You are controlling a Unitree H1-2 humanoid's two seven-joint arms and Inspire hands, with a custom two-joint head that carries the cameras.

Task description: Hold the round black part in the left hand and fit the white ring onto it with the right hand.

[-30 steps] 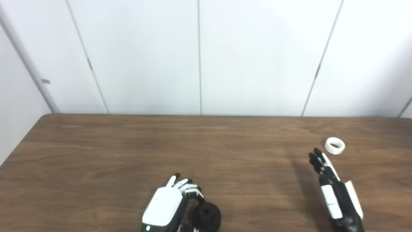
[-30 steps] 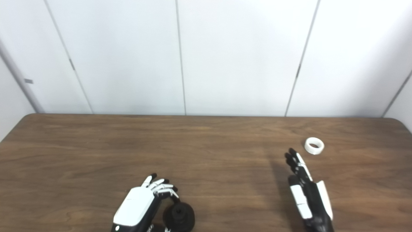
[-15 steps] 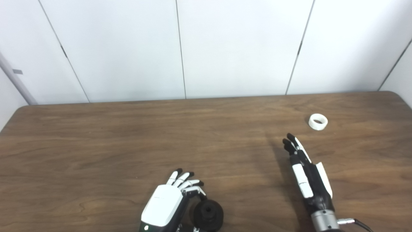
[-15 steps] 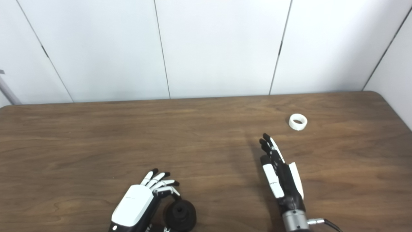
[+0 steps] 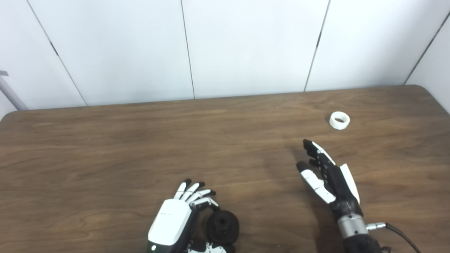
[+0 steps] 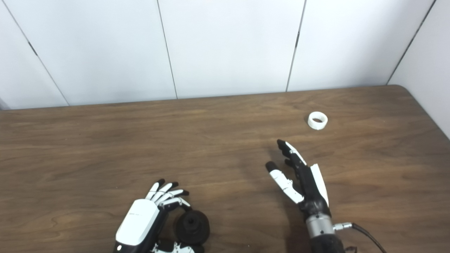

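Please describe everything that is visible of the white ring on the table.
The white ring is a short, thick-walled band with an open middle, matte and plastic-looking. It lies flat on the brown wooden table, hole facing up, near the far right corner. Nothing touches it but the table. The right hand, open, is nearer to the robot and apart from it.

white ring [image 5: 339, 120], black round part [image 5: 222, 226], brown wood-grain table [image 5: 105, 147]

One black part [image 5: 222, 227], one white ring [image 5: 339, 120], two hands.
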